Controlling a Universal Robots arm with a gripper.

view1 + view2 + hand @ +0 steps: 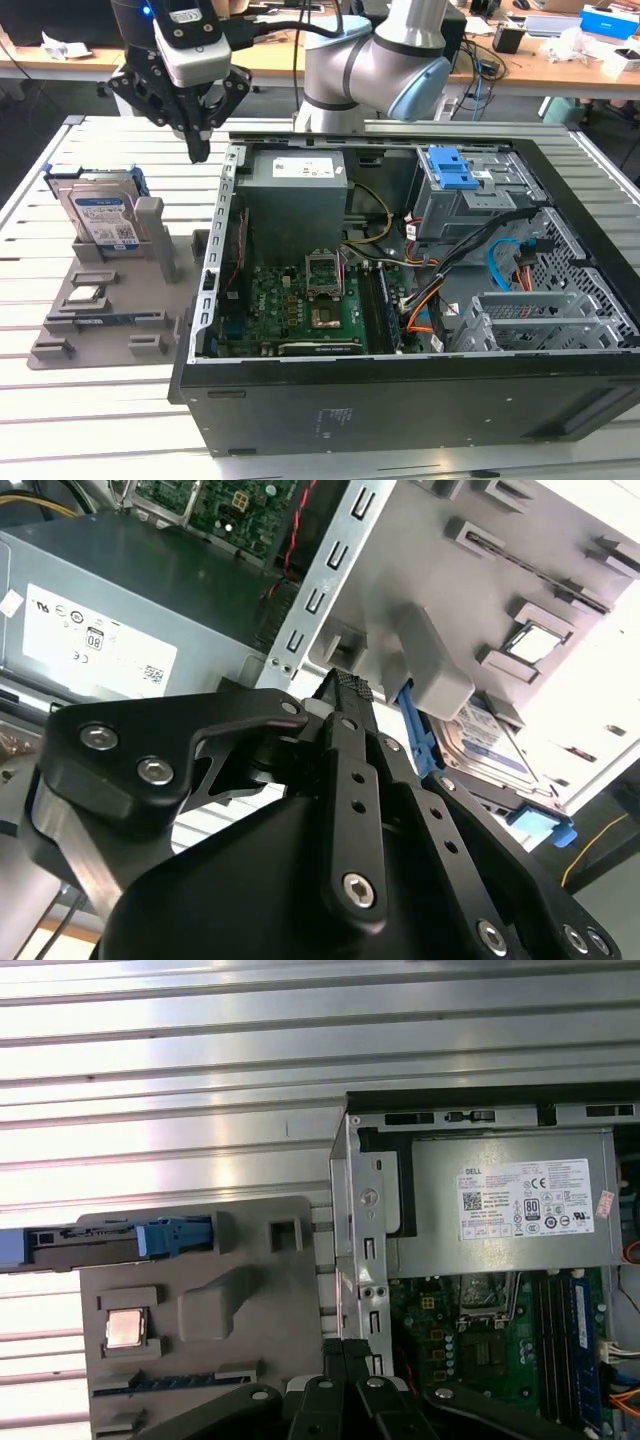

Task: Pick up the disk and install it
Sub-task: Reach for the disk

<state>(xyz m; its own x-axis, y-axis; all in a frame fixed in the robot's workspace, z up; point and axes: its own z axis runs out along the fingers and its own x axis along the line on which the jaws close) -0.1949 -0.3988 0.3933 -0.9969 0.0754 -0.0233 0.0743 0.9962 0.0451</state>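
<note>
Disk [100,215] on edge in holder [120,296], label facing exterior view.

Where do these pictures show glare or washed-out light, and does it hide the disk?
Second wrist view: strong light washes out the area past the disk, yet its label shows. First wrist view: the slatted table throws bright bands of glare. Exterior view: even light, with shade inside the computer case.
</note>
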